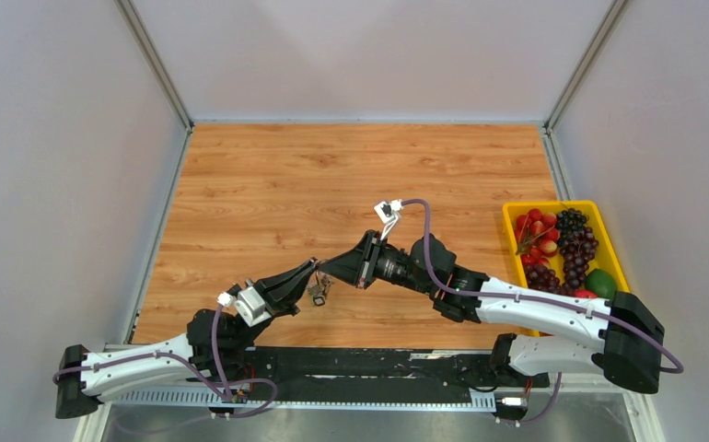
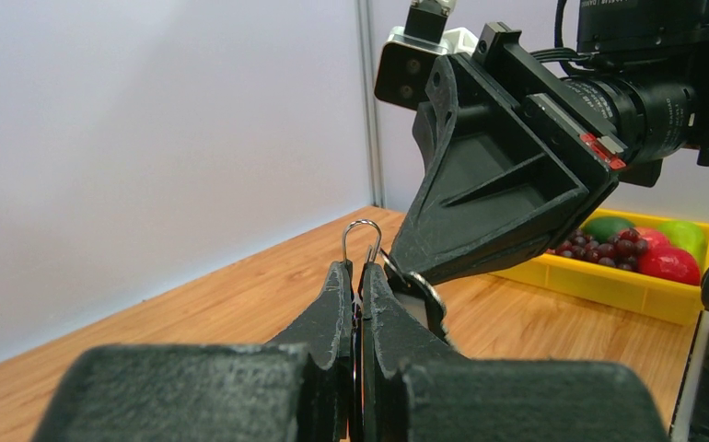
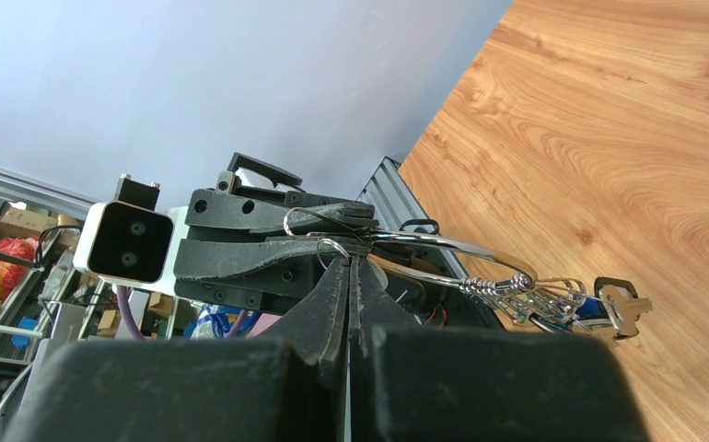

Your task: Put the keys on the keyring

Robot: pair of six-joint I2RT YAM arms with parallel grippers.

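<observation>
My left gripper (image 1: 308,270) is shut on the keyring (image 2: 362,226), whose thin silver wire loop sticks up between its fingertips (image 2: 340,281). In the right wrist view the keyring (image 3: 424,244) runs as a long wire to a bunch of keys (image 3: 553,302) with blue and black heads hanging off it. That bunch hangs well above the table (image 1: 319,295). My right gripper (image 1: 325,268) meets the left one tip to tip and is shut on a key with a white tag (image 2: 415,293) and a small ring (image 3: 332,247), right at the keyring wire.
A yellow tray (image 1: 514,208) of plastic fruit stands at the right edge of the wooden table and also shows in the left wrist view (image 2: 627,290). Grey walls enclose the table on three sides. A metal rail (image 1: 332,396) runs along the near edge.
</observation>
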